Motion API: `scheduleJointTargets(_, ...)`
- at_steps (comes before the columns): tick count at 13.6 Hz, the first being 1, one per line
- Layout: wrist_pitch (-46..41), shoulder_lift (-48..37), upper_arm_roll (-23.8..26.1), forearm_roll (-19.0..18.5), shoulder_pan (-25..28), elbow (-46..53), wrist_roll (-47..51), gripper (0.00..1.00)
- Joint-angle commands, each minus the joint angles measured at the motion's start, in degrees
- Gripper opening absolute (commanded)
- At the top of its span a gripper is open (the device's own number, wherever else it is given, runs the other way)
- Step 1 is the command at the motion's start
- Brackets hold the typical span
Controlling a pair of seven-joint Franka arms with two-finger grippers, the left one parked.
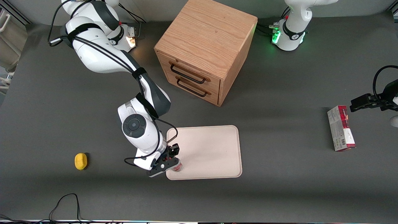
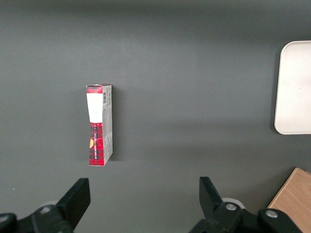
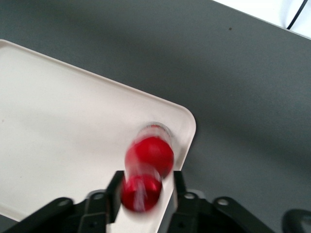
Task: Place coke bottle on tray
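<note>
Lying on the dark table toward the working arm's end is a lemon [image 1: 80, 161]. Next, the gripper [image 1: 170, 161] is letting go of the coke bottle [image 3: 146, 172] upright over the tray [image 1: 211, 149], at its corner nearest the front camera. A wooden drawer cabinet [image 1: 205, 46] and a carton [image 1: 341, 128] follow.

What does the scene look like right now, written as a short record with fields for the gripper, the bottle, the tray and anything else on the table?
gripper: right arm's gripper over the tray's corner nearest the front camera, at the working arm's end, fingers opening to release the coke bottle
coke bottle: red, being released, base over the tray just inside the rim
tray: cream-white, flat on the table, nothing else on it
lemon: toward the working arm's end
carton: toward the parked arm's end
drawer cabinet: wooden, both drawers shut
</note>
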Motion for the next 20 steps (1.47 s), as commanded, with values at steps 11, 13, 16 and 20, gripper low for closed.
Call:
scheduleJointTargets(11,-5.59,-42.46,-11.88,19.29,-5.47,-41.85,3.52,1.00)
scheduleJointTargets(13,-9.98,-51.61,-17.33,18.50,-5.39,-50.74,1.60,1.00)
scheduleJointTargets(16,-11.32,-64.45,-20.77,11.05,-5.38,-62.00,1.31,1.00)
scheduleJointTargets(20,-17.54,-67.22,-24.56,10.85,-5.30,-59.59,-0.53,1.00)
